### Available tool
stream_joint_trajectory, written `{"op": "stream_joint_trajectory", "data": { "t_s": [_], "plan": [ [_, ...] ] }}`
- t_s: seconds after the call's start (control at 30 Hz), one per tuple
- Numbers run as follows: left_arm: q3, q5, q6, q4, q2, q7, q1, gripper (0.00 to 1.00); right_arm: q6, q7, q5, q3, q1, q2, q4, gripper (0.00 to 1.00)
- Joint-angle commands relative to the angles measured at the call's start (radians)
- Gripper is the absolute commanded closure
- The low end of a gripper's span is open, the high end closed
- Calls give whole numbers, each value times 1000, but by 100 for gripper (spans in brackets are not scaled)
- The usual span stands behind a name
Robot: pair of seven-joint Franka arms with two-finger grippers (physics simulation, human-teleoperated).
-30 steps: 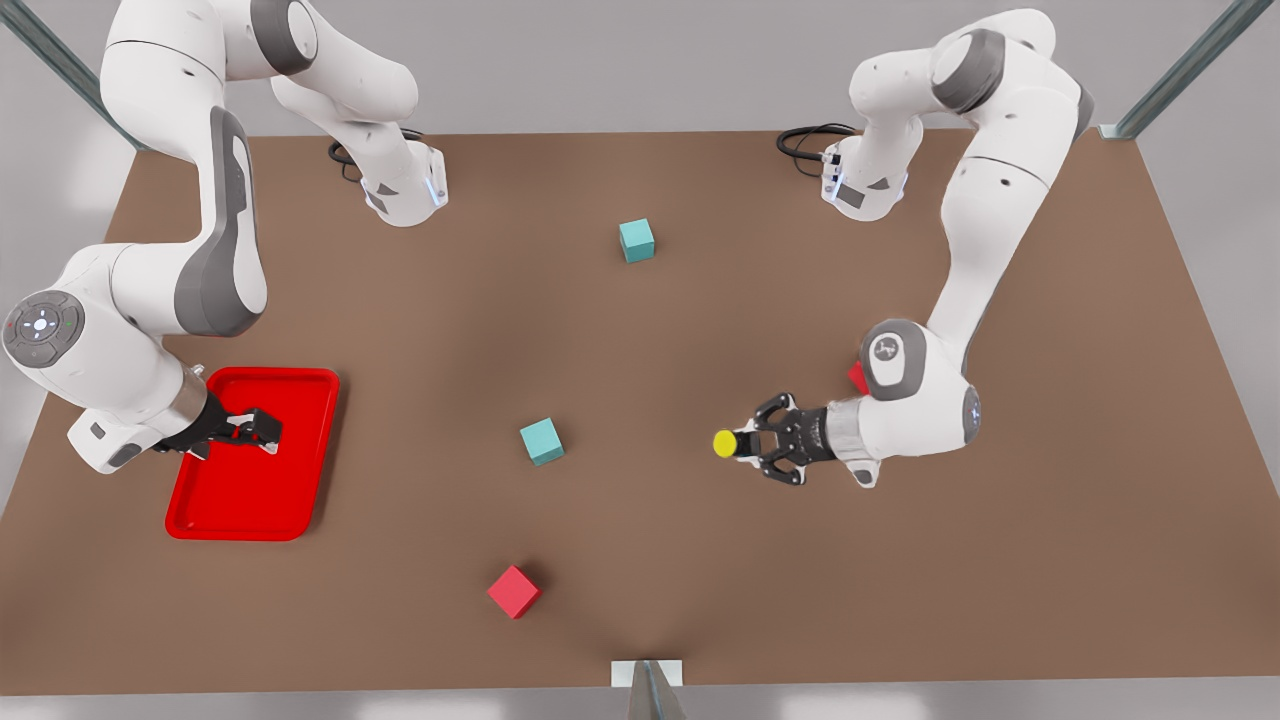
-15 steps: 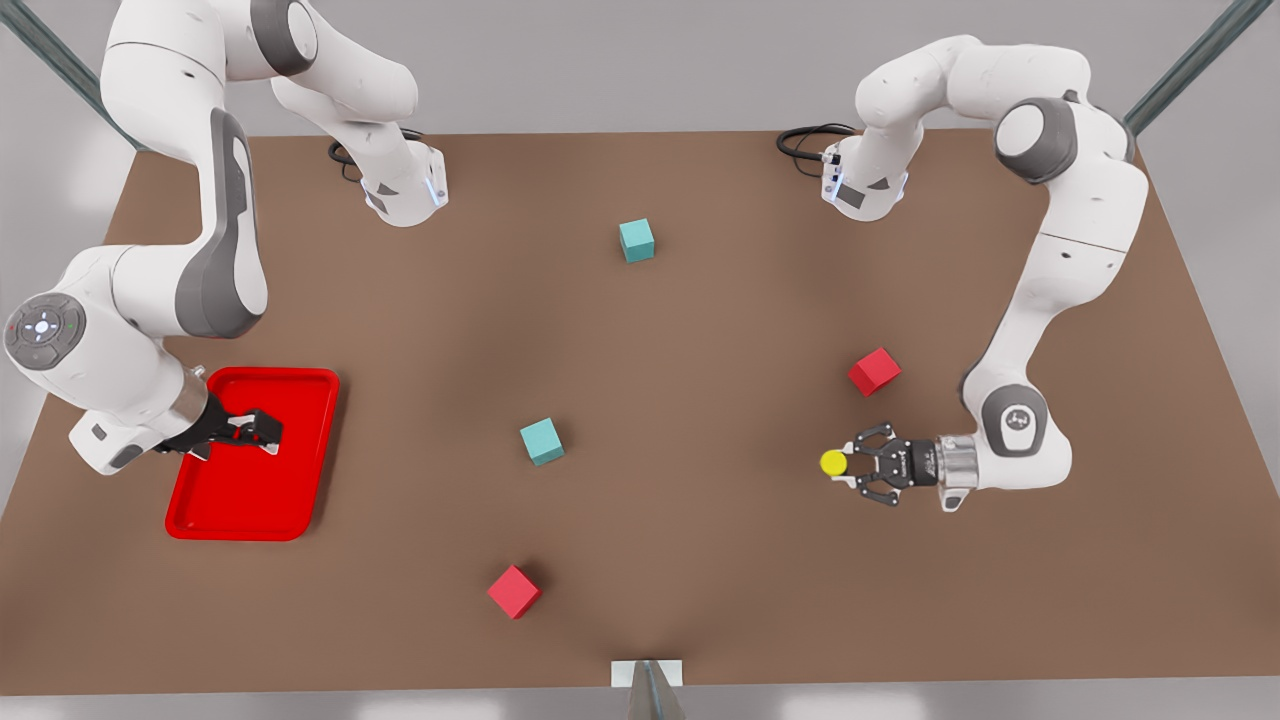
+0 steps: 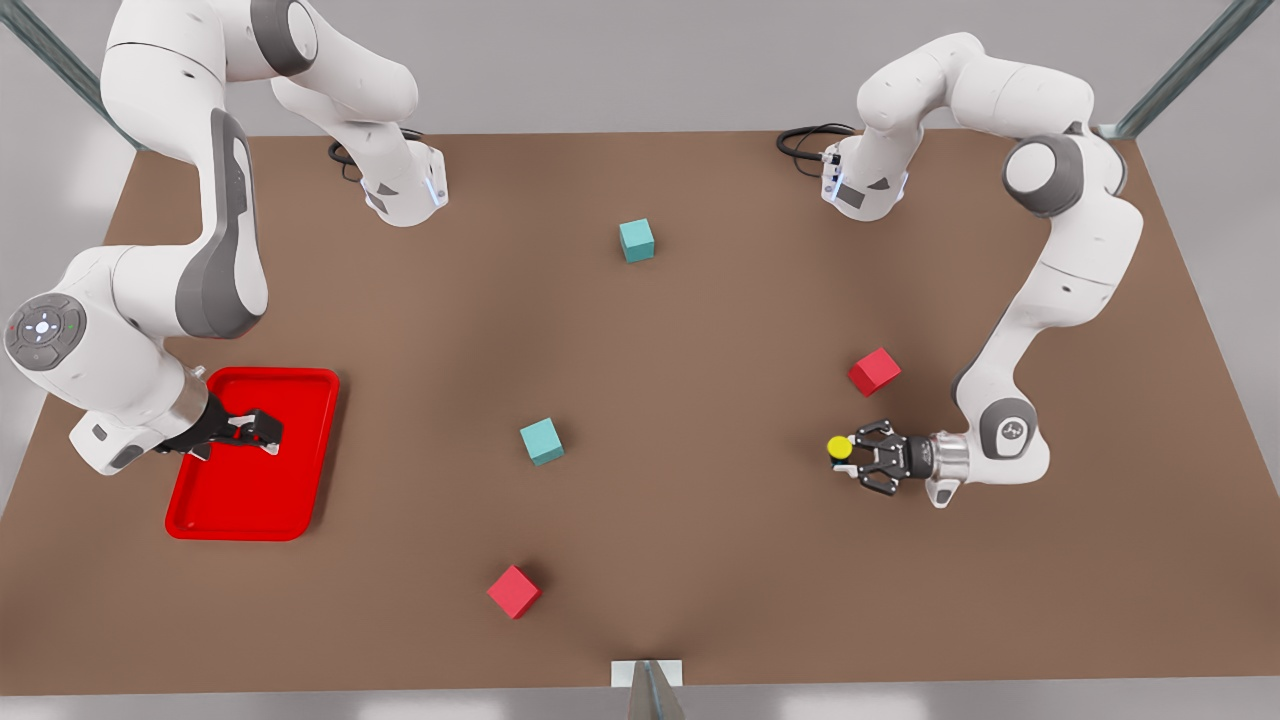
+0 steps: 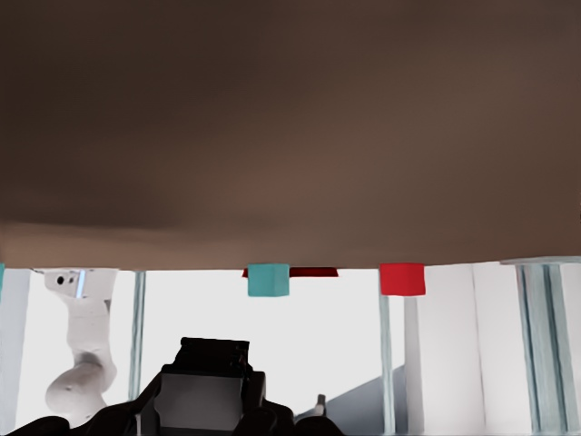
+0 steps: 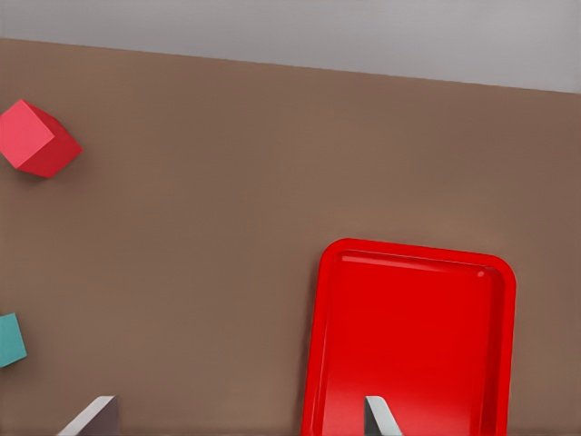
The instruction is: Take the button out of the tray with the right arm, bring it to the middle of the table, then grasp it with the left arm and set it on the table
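The button (image 3: 839, 447), yellow cap on a dark base, is held upright low over the table (image 3: 700, 350) at the front view's right, below a red cube (image 3: 874, 371). My left gripper (image 3: 852, 451) is shut on it. In the left wrist view its dark base (image 4: 213, 386) sits between the fingers. I cannot tell whether it touches the table. My right gripper (image 3: 262, 432) waits open over the red tray (image 3: 250, 500) at the front view's left. Its two fingertips (image 5: 379, 418) stand wide apart above the tray's floor (image 5: 418, 336).
Two teal cubes lie on the table, one mid-table (image 3: 541, 441) and one farther back (image 3: 636, 240). A second red cube (image 3: 514, 591) sits near the front edge. Both arm bases stand at the back edge.
The left gripper carried the button from the middle of the table toward the front view's right, then sank lower. The right arm stayed still over the tray.
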Motion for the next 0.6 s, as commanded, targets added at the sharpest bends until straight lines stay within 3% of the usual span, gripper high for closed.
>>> {"op": "stream_joint_trajectory", "data": {
  "t_s": [0.0, 0.57],
  "plan": [
    [2, -5, 8, -1, 1, 357, -1, 59, -1, -2, 1, 0, 0, -1, 1, 0],
    [29, -13, 56, -7, 16, 281, -8, 59, -1, -2, 1, 0, 0, 0, 1, 0]
  ]
}}
